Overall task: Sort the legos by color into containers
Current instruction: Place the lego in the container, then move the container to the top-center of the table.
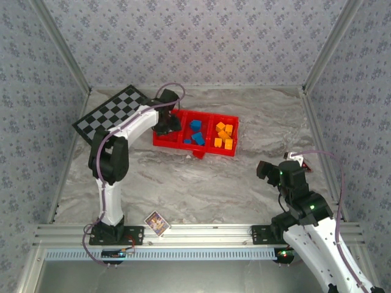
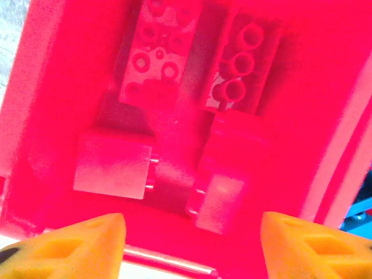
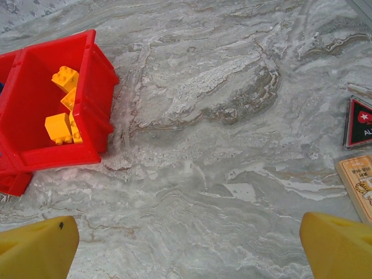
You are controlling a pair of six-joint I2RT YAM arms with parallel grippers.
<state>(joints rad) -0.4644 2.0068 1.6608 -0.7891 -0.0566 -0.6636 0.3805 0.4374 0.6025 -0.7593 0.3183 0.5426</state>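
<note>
A shallow bright red plastic tray (image 1: 183, 141) with three side-by-side compartments lies on the grey marbled table (image 1: 201, 189), towards its far side, just beside a black-and-white checkered board (image 1: 110, 113).

The left arm reaches out over the tray's left compartment, and the left gripper (image 1: 166, 127) hangs above it. In the left wrist view its yellow fingertips (image 2: 87, 238) stand apart with nothing between them, so the jaws are open. Four small red plastic bricks (image 2: 157, 52) lie on the compartment floor below. Two show round studs or hollows, and the two nearer ones lie on their sides.

Small blue plastic bricks (image 1: 195, 129) sit in the middle compartment, and small orange-yellow plastic bricks (image 1: 223, 135) in the right one. A small red piece (image 1: 199, 154) lies against the tray's near wall. Whether it is a loose brick or part of the tray cannot be told.

The right gripper (image 1: 266, 170) hovers over bare table, well apart from the tray. Its jaws are spread wide and hold nothing.

A small printed card (image 1: 157, 223) lies near the left arm's base. A dark card with a red border (image 3: 359, 122) and a pale orange card (image 3: 359, 183) lie at the table's right side.
</note>
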